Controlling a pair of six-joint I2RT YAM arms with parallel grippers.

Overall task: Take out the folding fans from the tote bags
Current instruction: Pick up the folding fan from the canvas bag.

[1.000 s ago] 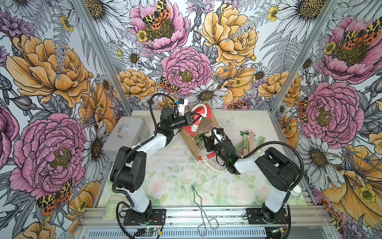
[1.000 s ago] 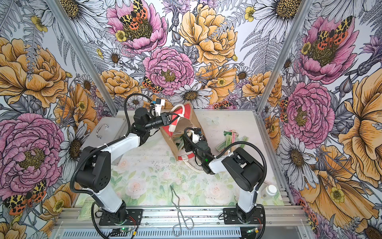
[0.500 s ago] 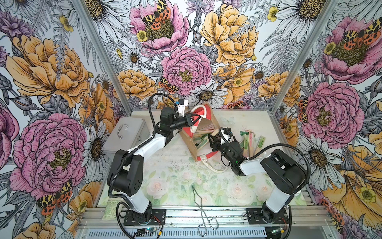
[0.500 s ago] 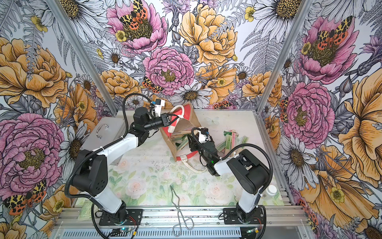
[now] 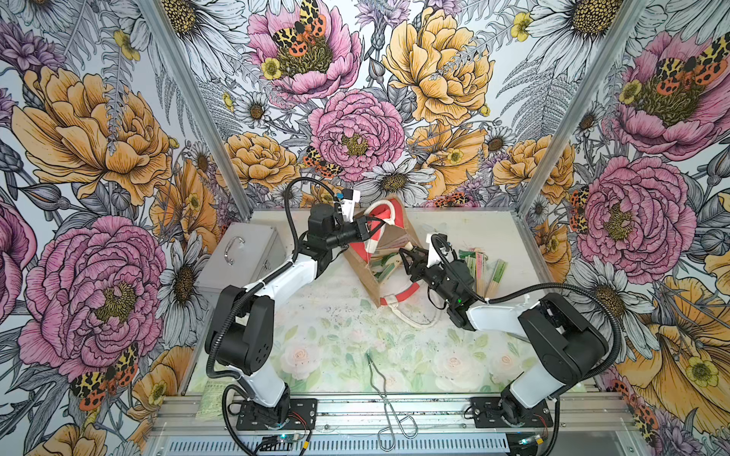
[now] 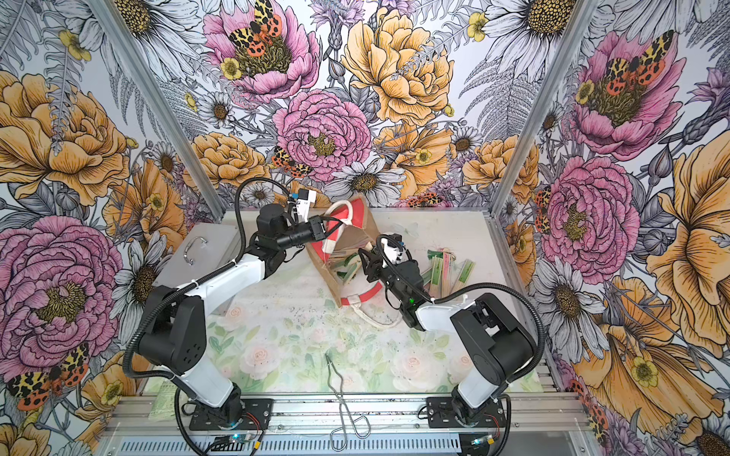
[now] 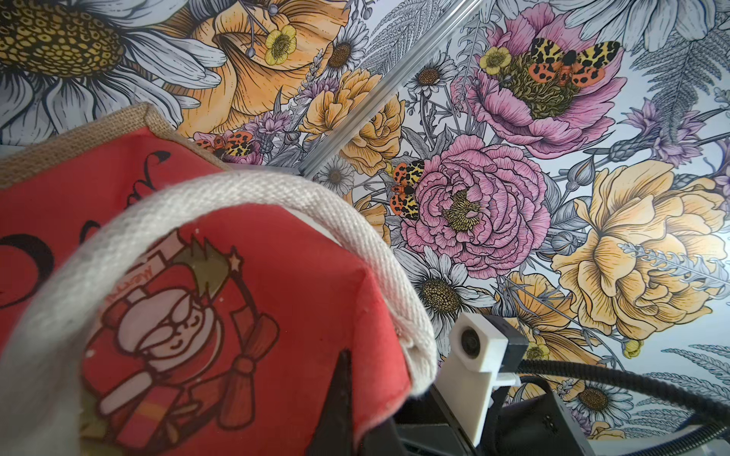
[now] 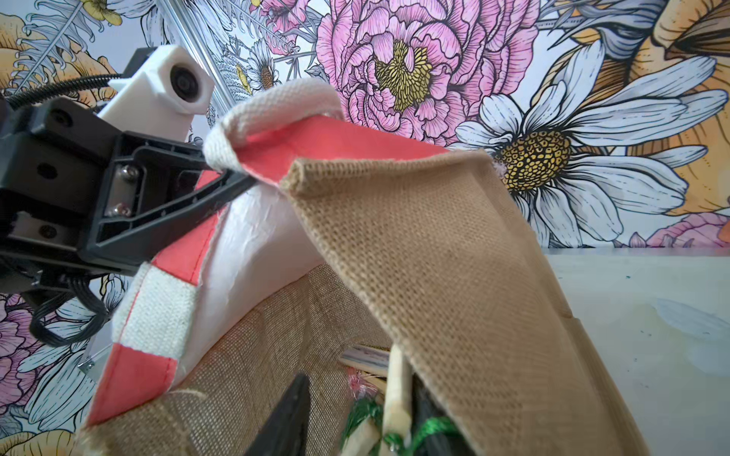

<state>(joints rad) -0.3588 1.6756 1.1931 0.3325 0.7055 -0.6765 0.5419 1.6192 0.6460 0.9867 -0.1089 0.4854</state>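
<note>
- Jute tote bag (image 5: 397, 233), frame centre, its white handle (image 8: 272, 98) pinched by left gripper (image 5: 365, 231).
- Right gripper (image 5: 409, 256) at bag mouth, jaws part-open astride a folding fan (image 8: 396, 389).

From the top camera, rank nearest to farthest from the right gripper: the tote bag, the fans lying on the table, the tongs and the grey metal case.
1. tote bag: the right gripper is at its mouth.
2. fans on the table: just to its right.
3. tongs at the front edge and metal case far left: too close to call.
</note>
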